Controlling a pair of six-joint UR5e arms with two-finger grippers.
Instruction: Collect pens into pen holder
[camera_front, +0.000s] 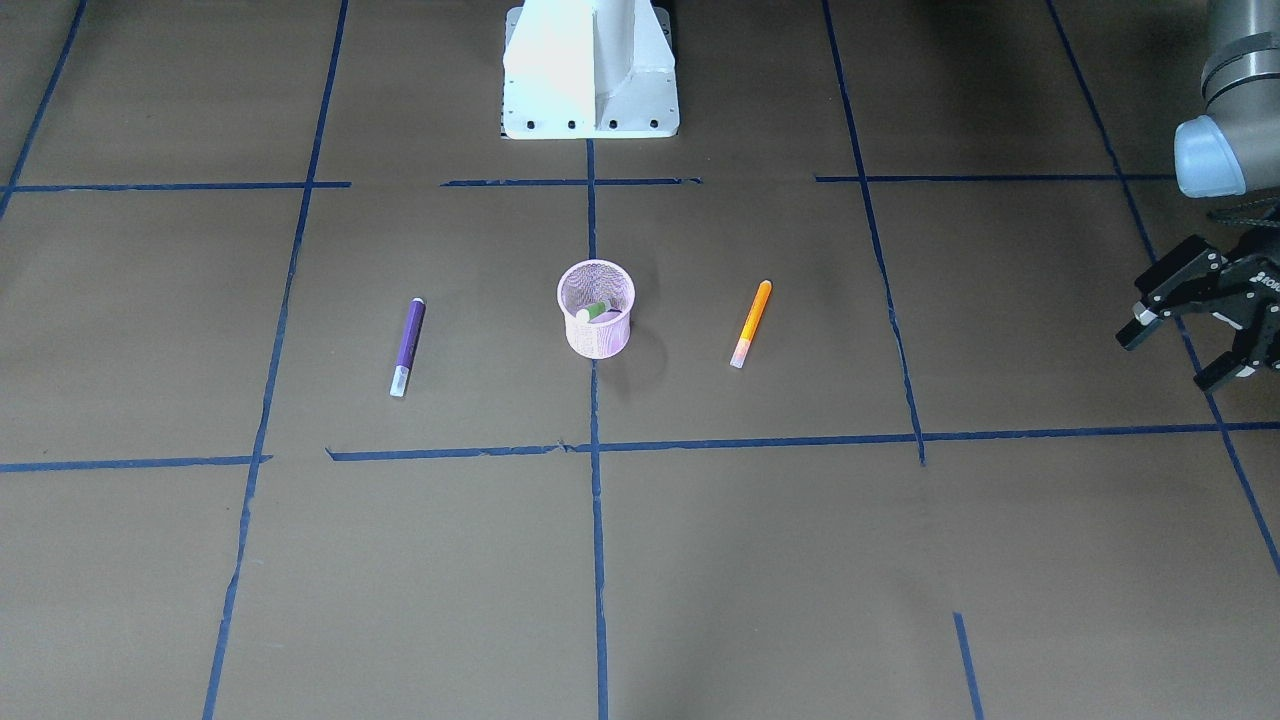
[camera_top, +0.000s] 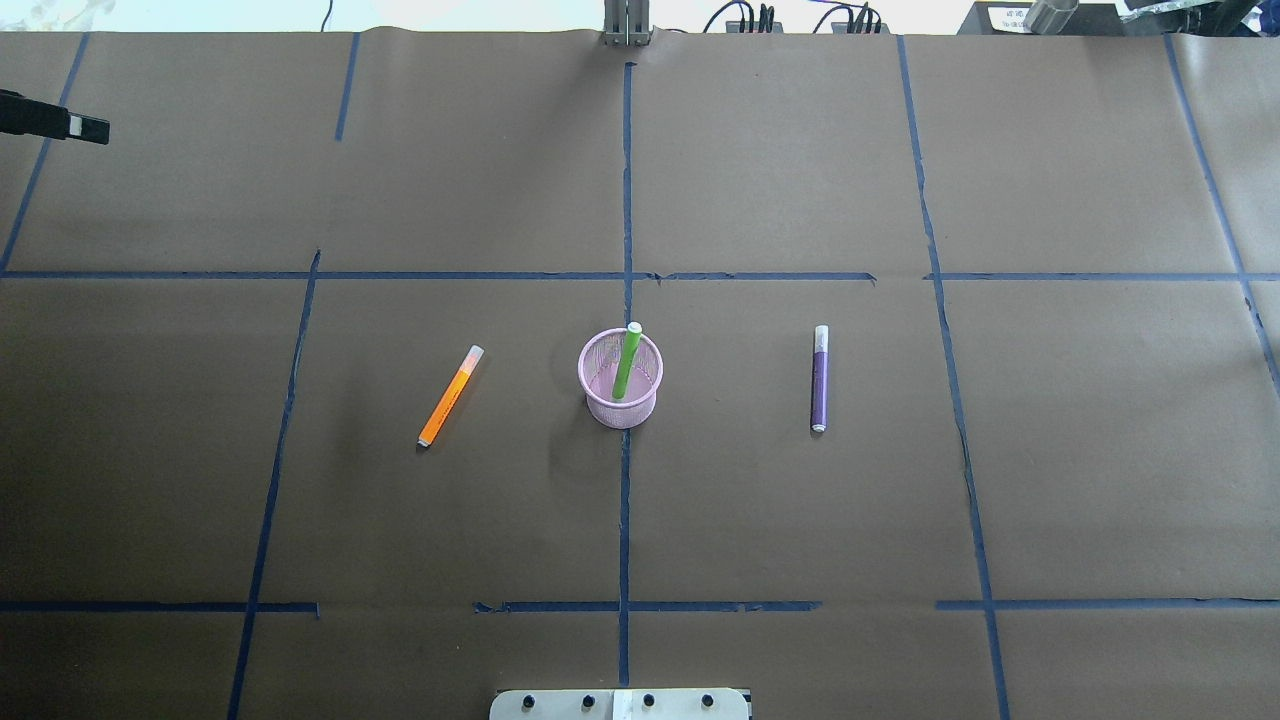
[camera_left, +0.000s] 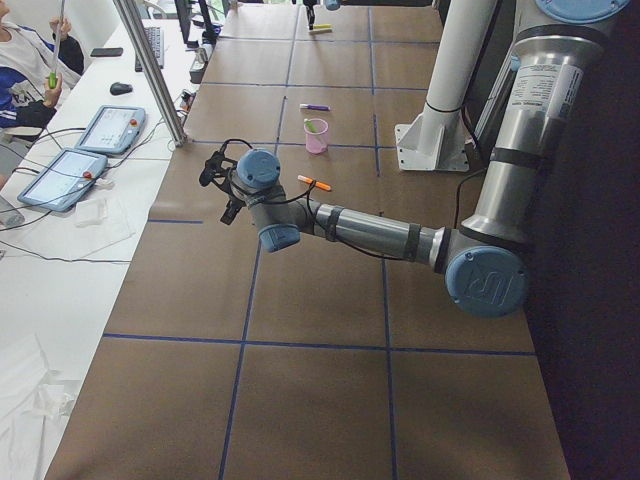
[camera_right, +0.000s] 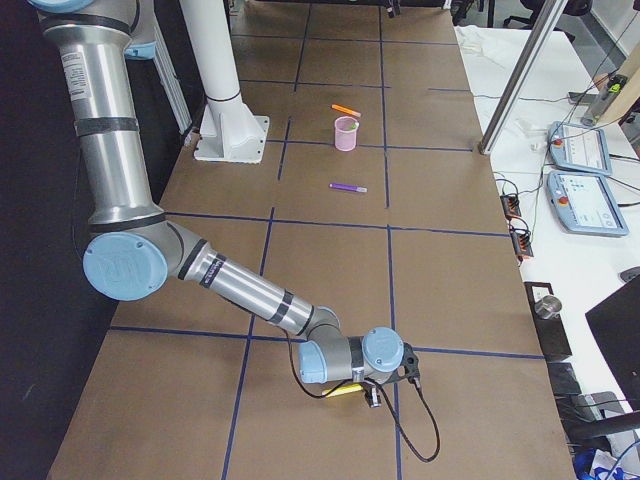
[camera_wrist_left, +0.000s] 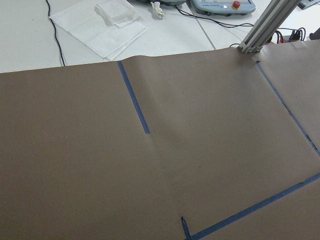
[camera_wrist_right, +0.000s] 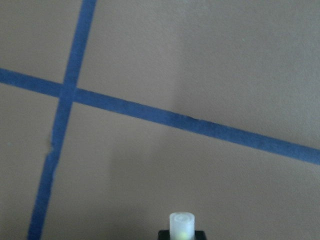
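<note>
**A:** How do the jaws of the left gripper (camera_front: 1170, 360) stand?

**B:** Spread wide, with nothing between them. It hangs above the table (camera_top: 800, 520), well apart from every pen. In the overhead view it sits far out at ten o'clock from the pen holder (camera_top: 620, 405), at the frame's edge.

**A:** And the right gripper (camera_right: 375, 393)?

**B:** It shows properly only from the right-side camera, low over the table's near end. Its jaws are pinching the yellowish pen (camera_right: 345, 390). The right wrist camera shows that pen's pale cap end-on at six o'clock in the frame, with a black part at its base and blue tape (camera_wrist_right: 165, 117) crossing beyond.

**A:** Where is the holder?

**B:** Upright on the centre tape line. The green pen (camera_top: 628, 360) stands inside it, leaning toward twelve o'clock, its cap over the rim.

**A:** And the other pens?

**B:** Seen from overhead, the orange pen (camera_top: 449, 396) lies flat at nine o'clock from the holder, near but apart, its pale cap pointing to one o'clock. The purple pen (camera_top: 819, 380) lies flat at three o'clock, its cap toward twelve.
</note>
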